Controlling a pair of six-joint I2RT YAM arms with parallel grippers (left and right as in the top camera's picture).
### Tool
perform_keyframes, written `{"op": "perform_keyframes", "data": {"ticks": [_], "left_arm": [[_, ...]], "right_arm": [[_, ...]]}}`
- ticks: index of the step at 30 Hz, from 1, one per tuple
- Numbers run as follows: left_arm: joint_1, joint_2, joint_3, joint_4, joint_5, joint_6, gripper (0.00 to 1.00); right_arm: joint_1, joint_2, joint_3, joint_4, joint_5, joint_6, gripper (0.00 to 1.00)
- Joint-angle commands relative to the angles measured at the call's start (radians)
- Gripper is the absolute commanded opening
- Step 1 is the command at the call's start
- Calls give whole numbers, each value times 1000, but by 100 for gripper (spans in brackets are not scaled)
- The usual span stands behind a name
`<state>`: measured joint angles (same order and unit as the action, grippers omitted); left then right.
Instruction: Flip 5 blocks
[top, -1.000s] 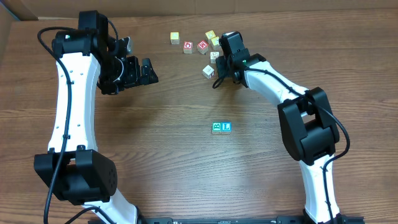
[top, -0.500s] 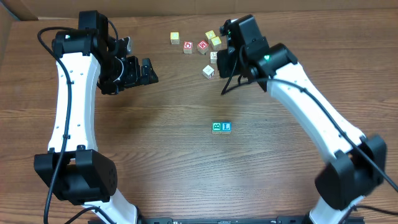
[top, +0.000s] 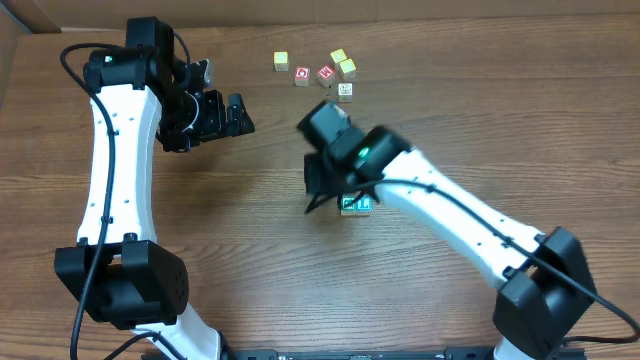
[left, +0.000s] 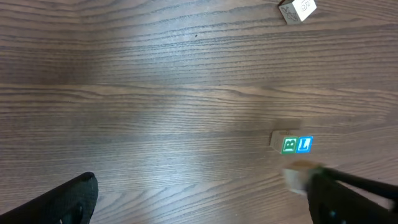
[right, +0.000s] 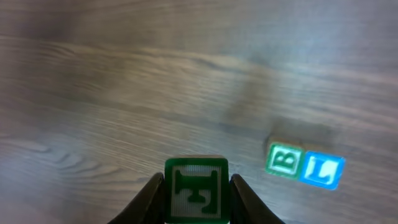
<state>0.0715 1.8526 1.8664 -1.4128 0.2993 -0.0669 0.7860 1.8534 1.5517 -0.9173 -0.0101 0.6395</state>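
Right arm (top: 440, 210) displaced from the block cluster (top: 325, 73) at the far side of the tabletop (top: 250, 250) to its centre, beside the green B block (right: 285, 160) and blue L block (right: 323, 169). The white-faced block just below the cluster is still in that spot; a green-printed block (right: 196, 186) now sits clamped between the right fingers (right: 149, 199).

The green-faced block (right: 285, 160) reads "B", the blue-faced block (right: 322, 171) touching it "L"; the gripped block (right: 196, 190) bears an unclear green letter.

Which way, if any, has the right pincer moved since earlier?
Yes: holding a green block, right pincer swung from the far cluster to beside the B-L pair.
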Motion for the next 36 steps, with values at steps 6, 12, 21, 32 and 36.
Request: {"op": "perform_keyframes", "data": {"ticks": [6, 12, 21, 32, 36], "left_arm": [[-6, 11, 20, 3, -4, 11, 100], [-6, 11, 20, 3, -4, 11, 100], [-6, 11, 20, 3, -4, 11, 100], [-6, 11, 20, 3, -4, 11, 100], [-6, 11, 20, 3, -4, 11, 100]], "right_arm": [[93, 4, -238, 264, 161, 154, 28], [120, 6, -288, 323, 251, 153, 28], [124, 37, -288, 336, 276, 153, 33], [124, 55, -287, 343, 234, 141, 46], [124, 54, -255, 344, 233, 64, 48]]}}
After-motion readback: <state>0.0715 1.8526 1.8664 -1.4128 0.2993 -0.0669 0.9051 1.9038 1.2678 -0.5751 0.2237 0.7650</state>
